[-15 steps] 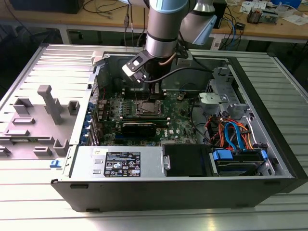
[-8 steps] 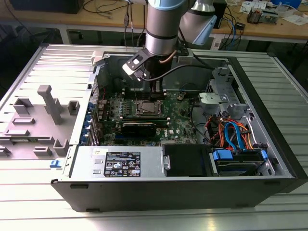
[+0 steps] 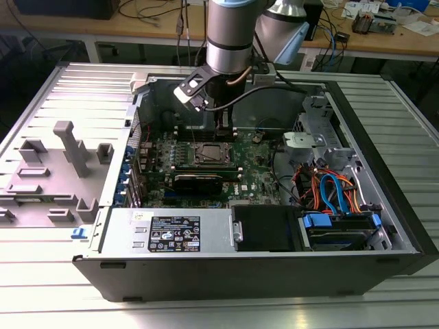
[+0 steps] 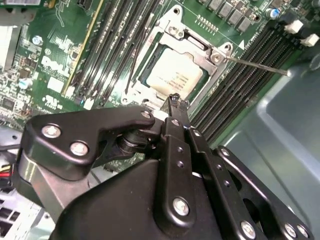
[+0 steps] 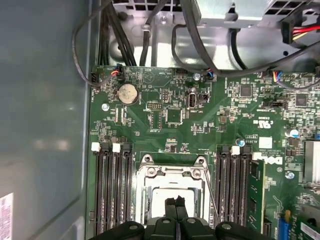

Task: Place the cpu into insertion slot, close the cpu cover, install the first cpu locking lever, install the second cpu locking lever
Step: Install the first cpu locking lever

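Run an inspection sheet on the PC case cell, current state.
Surface: ribbed metal table, open case on it.
Job's things: cpu seated, cover down around it; a lever sticks out free.
Clutter: grey fixtures, exterior view's left.
Gripper: shut, tips over cpu, contact unclear.
Cables: orange and blue bundle in case.
Surroundings: benches behind.
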Robot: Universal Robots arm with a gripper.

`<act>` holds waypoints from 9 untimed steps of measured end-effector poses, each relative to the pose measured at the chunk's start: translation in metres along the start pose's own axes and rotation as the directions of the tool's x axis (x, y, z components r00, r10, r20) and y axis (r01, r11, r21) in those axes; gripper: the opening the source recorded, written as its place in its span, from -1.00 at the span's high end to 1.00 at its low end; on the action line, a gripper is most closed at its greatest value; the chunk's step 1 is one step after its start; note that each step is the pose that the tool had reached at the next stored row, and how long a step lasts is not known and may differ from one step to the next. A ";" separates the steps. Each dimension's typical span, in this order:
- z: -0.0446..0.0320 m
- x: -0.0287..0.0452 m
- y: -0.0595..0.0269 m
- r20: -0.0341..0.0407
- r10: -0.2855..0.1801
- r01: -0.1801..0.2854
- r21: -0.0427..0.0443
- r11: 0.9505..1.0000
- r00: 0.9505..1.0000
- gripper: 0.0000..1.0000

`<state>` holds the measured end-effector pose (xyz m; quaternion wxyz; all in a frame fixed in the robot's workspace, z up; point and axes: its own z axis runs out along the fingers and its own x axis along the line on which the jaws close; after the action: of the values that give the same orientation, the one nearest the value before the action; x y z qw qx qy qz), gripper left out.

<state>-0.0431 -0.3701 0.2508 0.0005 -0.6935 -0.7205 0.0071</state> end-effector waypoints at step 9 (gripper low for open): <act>-0.0022 -0.0001 -0.0003 0.002 -0.123 0.123 -0.003 0.992 0.992 0.79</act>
<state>-0.0434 -0.3702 0.2530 -0.0009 -0.6478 -0.7618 0.0064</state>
